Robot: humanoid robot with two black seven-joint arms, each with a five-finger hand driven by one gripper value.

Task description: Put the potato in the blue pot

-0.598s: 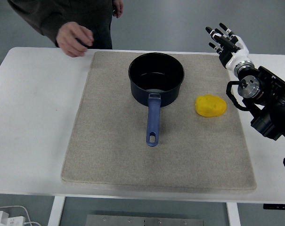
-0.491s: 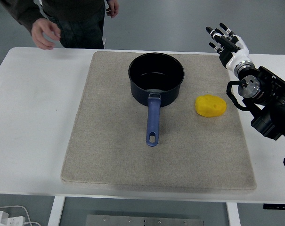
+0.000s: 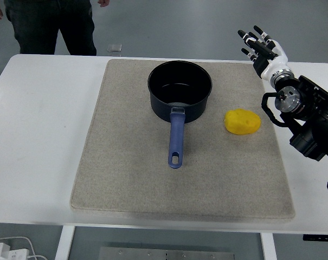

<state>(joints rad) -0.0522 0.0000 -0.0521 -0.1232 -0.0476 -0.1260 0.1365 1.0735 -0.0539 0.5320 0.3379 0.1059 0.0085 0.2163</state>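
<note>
Head view, single frame. White tabletop (image 3: 39,135) carries a beige mat (image 3: 126,179) that covers most of its middle. Blue pot (image 3: 180,89) sits upright on the far half of the mat, roughly centred; its dark interior holds nothing, and its blue handle (image 3: 175,142) points toward the near edge, with a hang-hole at the handle's tip. Potato (image 3: 242,122) (yellow, rounded) lies on the mat to the right of the pot, apart from the pot wall, near the mat's right border. Right hand (image 3: 259,47) is raised above the far right corner of the tabletop, beyond the potato and well apart from it; fingers (image 3: 249,39) are extended and spread, pointing up and away, grasping nothing. The black right forearm (image 3: 307,116) runs from the wrist down toward the right edge of the picture, beside the mat. Left hand is out of view. A person's legs in dark trousers (image 3: 50,27) show at the top left, behind the far edge of the tabletop. White cable (image 3: 9,246) visible on the floor, lower left.
</note>
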